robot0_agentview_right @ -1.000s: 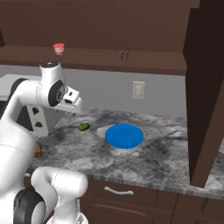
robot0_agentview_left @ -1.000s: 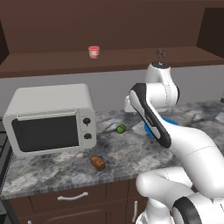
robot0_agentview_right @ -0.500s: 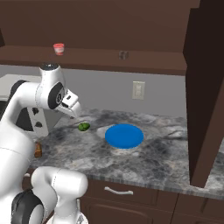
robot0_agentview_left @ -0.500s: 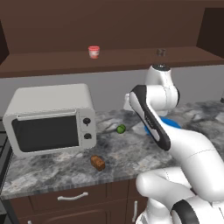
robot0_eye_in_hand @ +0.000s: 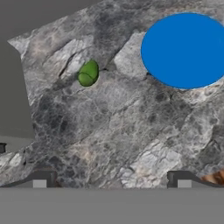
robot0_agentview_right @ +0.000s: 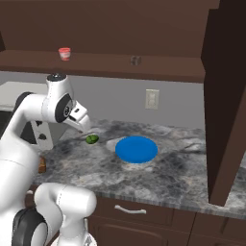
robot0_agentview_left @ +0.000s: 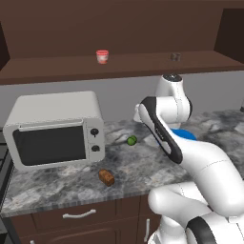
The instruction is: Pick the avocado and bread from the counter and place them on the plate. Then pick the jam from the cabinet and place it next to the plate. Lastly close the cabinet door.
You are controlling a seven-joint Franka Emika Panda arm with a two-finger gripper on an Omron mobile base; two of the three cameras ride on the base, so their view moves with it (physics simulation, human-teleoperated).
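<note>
Marbled counter point(robot0_eye_in_hand: 131, 131) below my hand point(robot0_eye_in_hand: 111, 181), which gapes wide, grasping nothing. Avocado point(robot0_eye_in_hand: 88, 73) lies loose, well left of the plate point(robot0_eye_in_hand: 186, 50); I fear a careless descent nudges that ball rolling away.

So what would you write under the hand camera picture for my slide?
Open pincer above the marbled counter, green avocado ahead and the blue plate off to its side.

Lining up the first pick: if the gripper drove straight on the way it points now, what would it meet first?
Most likely bare counter. The open gripper looks down at marbled stone; the avocado lies off to one side of that line, the plate to the other. Depth is hard to judge.
</note>
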